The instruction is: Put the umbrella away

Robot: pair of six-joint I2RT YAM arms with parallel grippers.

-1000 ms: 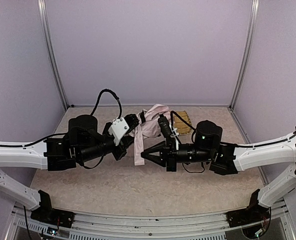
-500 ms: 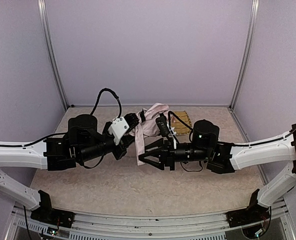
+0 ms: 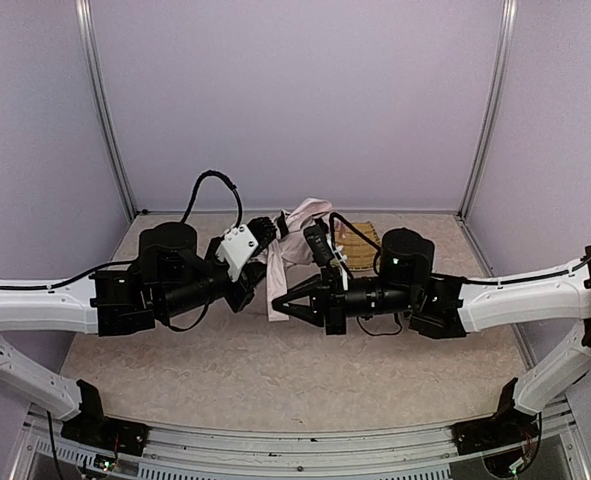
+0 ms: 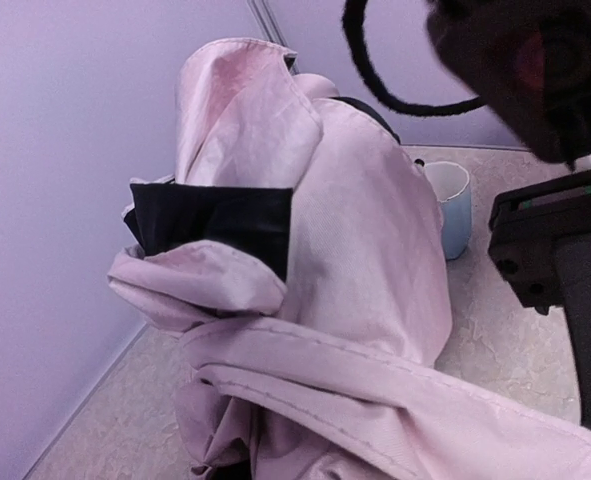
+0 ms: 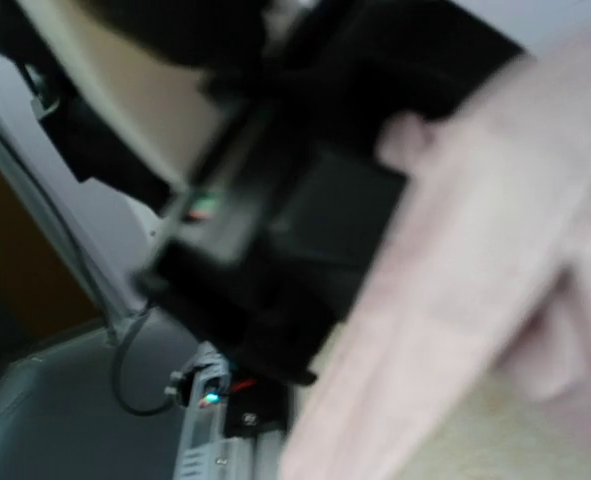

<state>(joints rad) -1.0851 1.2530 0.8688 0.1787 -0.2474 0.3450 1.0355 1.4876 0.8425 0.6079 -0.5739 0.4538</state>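
The umbrella (image 3: 302, 238) is a bunch of pale-pink fabric held off the table at the back middle, with a strip of fabric hanging down towards the front. My left gripper (image 3: 267, 232) is at its left side and seems shut on it. In the left wrist view the fabric (image 4: 355, 250), with a patch of black lining, fills the middle and bottom of the frame and hides the fingers. My right gripper (image 3: 278, 303) points left, with its tip at the lower end of the hanging strip. The right wrist view is blurred and shows the strip (image 5: 475, 260) beside the black left arm (image 5: 305, 200).
A woven yellow tray (image 3: 363, 240) lies on the table behind the right wrist. A pale blue and white cup (image 4: 453, 205) stands to the right of the umbrella. The two arms are close together at mid-table. Walls close in the back and sides.
My left gripper has risen slightly towards the back with the umbrella. My right gripper has moved left and further back, up to the hanging strip.
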